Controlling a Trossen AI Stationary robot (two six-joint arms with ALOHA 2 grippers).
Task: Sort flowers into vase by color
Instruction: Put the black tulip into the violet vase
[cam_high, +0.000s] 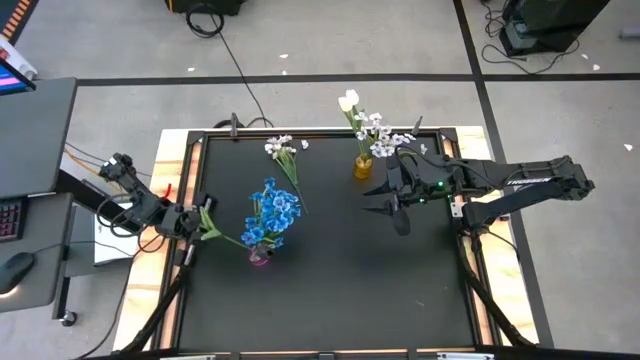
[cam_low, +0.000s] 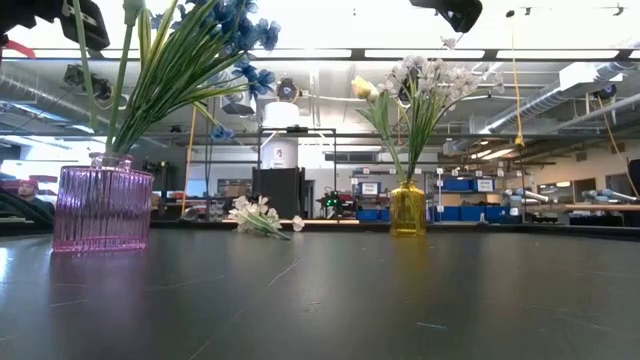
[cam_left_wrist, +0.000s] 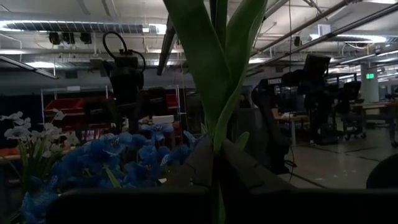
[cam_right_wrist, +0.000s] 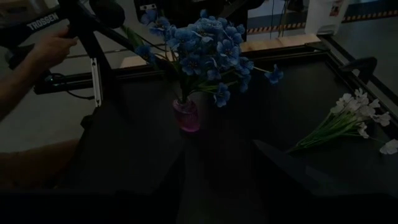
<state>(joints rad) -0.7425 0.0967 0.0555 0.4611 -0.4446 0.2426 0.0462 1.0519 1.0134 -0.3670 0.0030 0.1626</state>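
Observation:
A pink ribbed vase (cam_high: 260, 256) (cam_low: 102, 207) stands left of the table's centre. It holds a bunch of blue blossoms (cam_high: 272, 214) (cam_right_wrist: 206, 41). A yellow vase (cam_high: 363, 167) (cam_low: 407, 209) at the far side holds white sprays and a tulip bud (cam_high: 349, 100). One white spray (cam_high: 283, 150) (cam_right_wrist: 346, 119) lies flat on the mat near the far edge. My left gripper (cam_high: 197, 222) is at the table's left edge, shut on a green leafy stem (cam_high: 226, 237). That stem slants toward the pink vase; its blossom does not show. My right gripper (cam_high: 383, 197) hovers open right of centre, beside the yellow vase. My left gripper pinches the leafy stem (cam_left_wrist: 217, 134) between its two fingers, where the broad leaves (cam_left_wrist: 205, 68) branch off. It comes level from the table's left side, with the fingers across the stem. The stem is clear of the mat and slants toward the pink vase's mouth (cam_low: 108, 157).
A raised frame (cam_high: 330, 132) runs round the black mat, with wooden board beyond it. Bare mat lies toward the near edge (cam_high: 340, 290). What looks like a person's hand and forearm (cam_right_wrist: 37, 59) shows beyond the left edge in the right wrist view.

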